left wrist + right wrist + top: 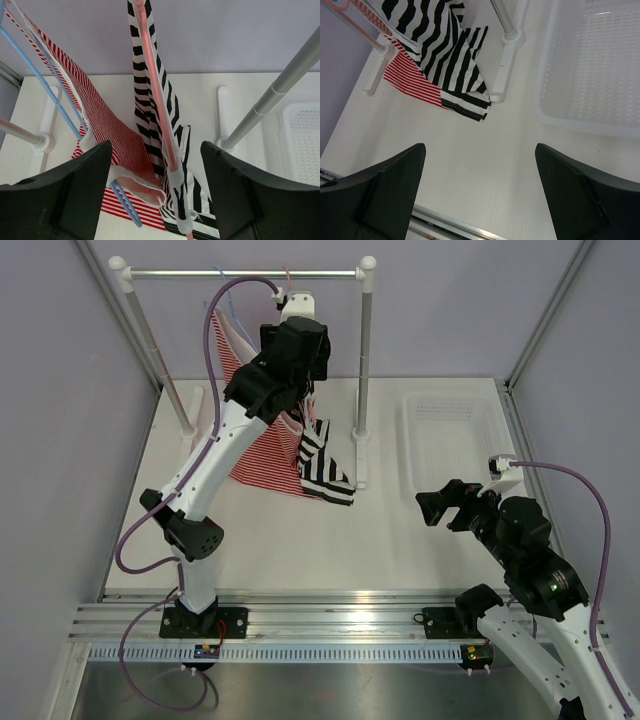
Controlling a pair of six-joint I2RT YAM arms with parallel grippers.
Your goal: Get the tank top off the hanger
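Note:
The black-and-white striped tank top (144, 107) hangs on the pale pink hanger (156, 90), and its hem trails onto the table (325, 475). My left gripper (156, 172) is open, raised at the rack, with the pink hanger arm and the striped cloth between its fingers and touching neither. In the top view the left gripper (300, 392) is at the top of the garments. My right gripper (438, 504) is open and empty, high over the table to the right. The tank top also shows in the right wrist view (440, 52).
A red-and-white thin-striped top (100, 120) hangs on a light blue hanger (52, 95) just left of the tank top. The rack's rail (240, 274), right post (272, 92) and foot (505, 65) are close by. A white basket (455, 435) stands at the right.

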